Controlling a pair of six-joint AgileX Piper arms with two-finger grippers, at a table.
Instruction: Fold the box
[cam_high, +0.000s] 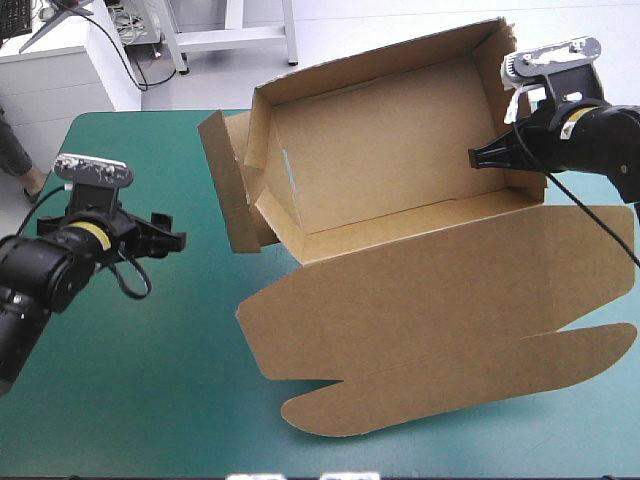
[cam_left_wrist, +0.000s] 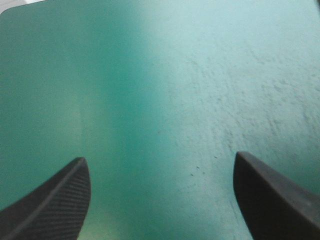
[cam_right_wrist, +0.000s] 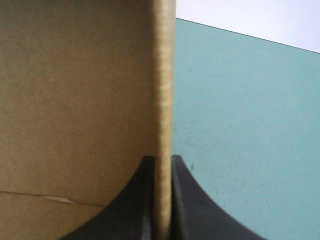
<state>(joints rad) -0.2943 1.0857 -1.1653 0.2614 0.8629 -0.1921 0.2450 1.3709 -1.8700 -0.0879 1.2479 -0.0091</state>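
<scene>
The brown box stands as an open tray with raised walls at the far middle of the table, its lid lying flat toward the near edge. My right gripper is shut on the tray's right wall. In the right wrist view the wall's edge runs upright between the two black fingers, which pinch it at their tips. My left gripper hovers open over the teal-green cover at the table's left, well away from the box. Its fingers stand wide apart with only cover between them.
A loose end flap sticks out at the tray's left side. The teal-green table lies bare around the left arm and along the near left. The lid's rounded tabs reach close to the table's near edge.
</scene>
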